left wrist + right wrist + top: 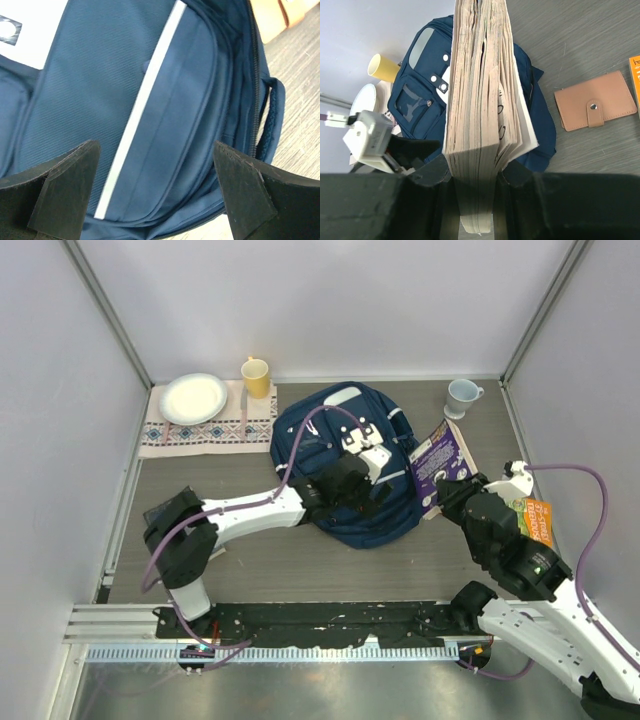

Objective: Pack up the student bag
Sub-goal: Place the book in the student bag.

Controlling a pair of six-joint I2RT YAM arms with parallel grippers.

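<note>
Our right pincer (476, 186) is gripping a thick soft-covered book (481, 95) by its near end, jaws pressed on both covers. The book is standing on edge, reaching away toward the far left. Our left pincer (155, 150) is hanging released, fingers wide apart and touching nothing, directly over the student bag (392, 512).

We are seeing the bag lying flat at mid-table, front pocket up, its long axis running near to far. The book's left edge is just beside its right flank; whether they are touching, we cannot tell. So the bag is lying to the left of the loaded pincer, and the left arm is sitting nearer to it.

We are judging that the coming move is depending on an opening. The zip line in the left wrist view is looking shut, though we cannot be certain. A tan wallet (592, 106) is resting on the table right of the bag.
</note>
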